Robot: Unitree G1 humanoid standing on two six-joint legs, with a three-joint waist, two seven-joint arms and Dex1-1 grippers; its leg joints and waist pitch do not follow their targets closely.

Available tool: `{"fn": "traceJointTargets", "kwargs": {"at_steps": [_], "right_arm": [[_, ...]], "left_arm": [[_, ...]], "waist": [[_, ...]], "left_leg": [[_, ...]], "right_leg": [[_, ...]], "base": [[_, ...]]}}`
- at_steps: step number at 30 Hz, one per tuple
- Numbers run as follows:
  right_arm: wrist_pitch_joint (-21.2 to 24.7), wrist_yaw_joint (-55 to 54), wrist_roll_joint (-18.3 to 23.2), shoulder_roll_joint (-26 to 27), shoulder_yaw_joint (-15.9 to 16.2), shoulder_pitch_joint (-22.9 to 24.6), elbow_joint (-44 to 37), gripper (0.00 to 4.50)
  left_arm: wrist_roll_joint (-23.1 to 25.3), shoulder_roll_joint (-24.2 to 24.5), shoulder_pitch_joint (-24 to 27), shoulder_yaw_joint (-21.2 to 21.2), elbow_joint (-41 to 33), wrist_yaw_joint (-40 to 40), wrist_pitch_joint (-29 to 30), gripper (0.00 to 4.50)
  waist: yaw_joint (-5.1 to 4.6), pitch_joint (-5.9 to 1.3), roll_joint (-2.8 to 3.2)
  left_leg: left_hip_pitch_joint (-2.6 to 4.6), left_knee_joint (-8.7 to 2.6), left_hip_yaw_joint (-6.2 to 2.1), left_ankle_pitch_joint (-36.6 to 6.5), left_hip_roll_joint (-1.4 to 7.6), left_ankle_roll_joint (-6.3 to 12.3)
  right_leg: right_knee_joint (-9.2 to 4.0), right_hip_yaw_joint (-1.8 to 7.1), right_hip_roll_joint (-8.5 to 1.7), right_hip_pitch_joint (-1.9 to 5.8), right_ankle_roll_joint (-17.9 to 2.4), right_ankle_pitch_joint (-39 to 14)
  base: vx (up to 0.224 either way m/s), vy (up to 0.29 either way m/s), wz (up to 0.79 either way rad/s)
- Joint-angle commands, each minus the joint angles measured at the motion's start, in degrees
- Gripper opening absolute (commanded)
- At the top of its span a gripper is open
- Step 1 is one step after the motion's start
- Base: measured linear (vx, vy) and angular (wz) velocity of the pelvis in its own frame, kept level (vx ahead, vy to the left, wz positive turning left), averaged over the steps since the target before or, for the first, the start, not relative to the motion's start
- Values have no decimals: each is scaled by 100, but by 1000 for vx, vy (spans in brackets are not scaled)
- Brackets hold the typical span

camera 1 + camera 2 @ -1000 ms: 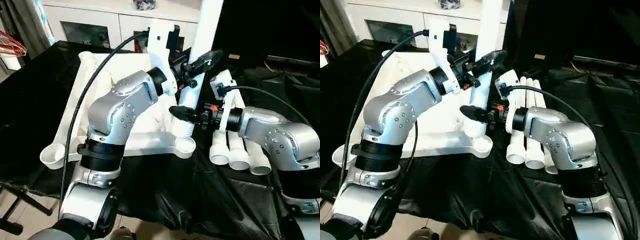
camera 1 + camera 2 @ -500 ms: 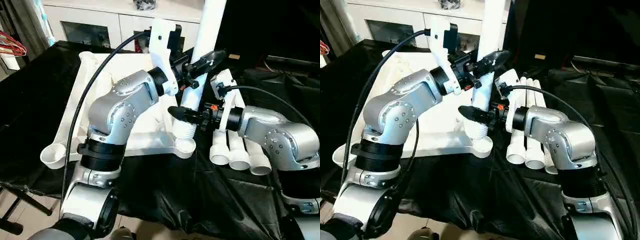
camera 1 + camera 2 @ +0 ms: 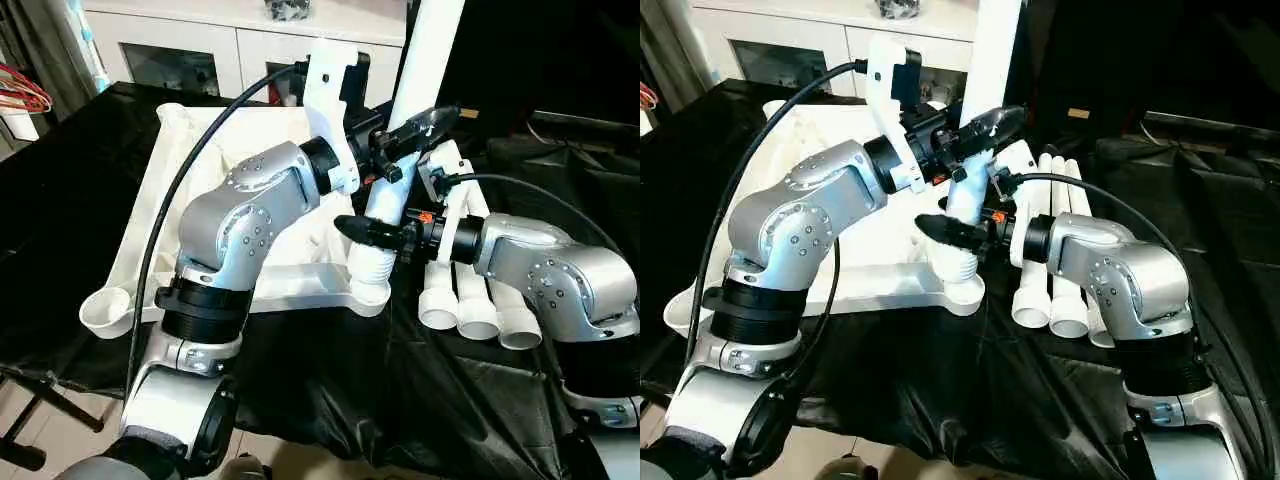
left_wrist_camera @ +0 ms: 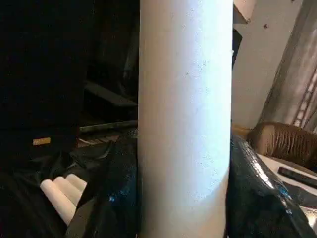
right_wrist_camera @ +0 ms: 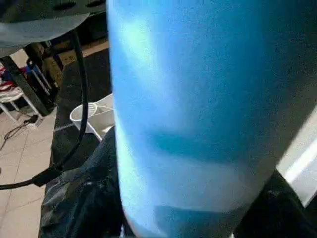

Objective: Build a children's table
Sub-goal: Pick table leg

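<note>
Black cloth underneath; both pincers, left pincer (image 3: 418, 128) and right pincer (image 3: 362, 231), clamp the leg (image 3: 400, 150), steadying it upright in the tabletop (image 3: 215, 135) corner socket (image 3: 368, 296).

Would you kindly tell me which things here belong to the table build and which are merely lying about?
Job:
tabletop
upright leg over corner socket
three spare legs
left gripper
right gripper

Lying about:
cabinet
black cloth
red hangers

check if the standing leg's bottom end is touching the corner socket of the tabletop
Touching. In the left eye view the leg has its ribbed lower end seated in the tabletop's corner socket, no gap.
</note>
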Motion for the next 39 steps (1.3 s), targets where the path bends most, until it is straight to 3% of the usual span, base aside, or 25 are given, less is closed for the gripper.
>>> {"fn": "traceJointTargets", "kwargs": {"at_steps": [1,5,6,9,20,32,33,39], "right_arm": [[34,-1,-6,-78,6,41,-77,205],[6,23,-42,-106,32,56,-87,193],[17,38,-26,-103,28,59,-83,248],[40,40,-6,-95,19,64,-86,264],[77,54,-14,-217,1,134,-189,267],[65,9,16,-143,-22,117,-111,267],[62,9,17,-140,-22,112,-106,238],[50,-22,12,-105,-37,95,-78,196]], "left_arm": [[-26,26,-16,-79,-161,-94,27,184],[-20,36,-22,-80,-150,-108,24,184],[-15,40,-25,-80,-143,-112,19,184],[-11,48,-25,-81,-142,-115,16,184],[3,94,-33,-77,-112,-171,-10,184],[-54,103,-17,-118,-166,-236,36,184],[-56,104,-15,-122,-171,-243,40,184],[-61,108,9,-136,-208,-277,60,184]], "waist": [[19,-483,11],[18,-484,26],[18,-481,21],[19,-481,25],[22,-485,44],[25,-490,28],[26,-496,27],[25,-483,30]], "left_leg": [[50,-369,-33,-385,188,23],[57,-367,-33,-420,189,8],[54,-371,-34,-435,188,6],[56,-372,-35,-454,190,0],[56,-370,-40,-452,192,-3],[44,-363,-37,-395,183,15],[44,-359,-37,-374,183,18],[51,-370,-37,-459,190,1]], "right_leg": [[-382,269,-446,421,-1043,-654],[-381,269,-441,417,-1063,-638],[-385,268,-441,422,-1052,-672],[-391,268,-444,418,-1038,-724],[-382,265,-440,420,-1062,-633],[-375,266,-442,429,-1066,-607],[-368,267,-443,432,-1067,-582],[-389,264,-442,419,-1035,-754]], "base": [[0,0,0],[0,0,0],[0,0,0],[0,0,0],[0,0,0],[0,0,0],[0,0,0],[0,0,0]]}}
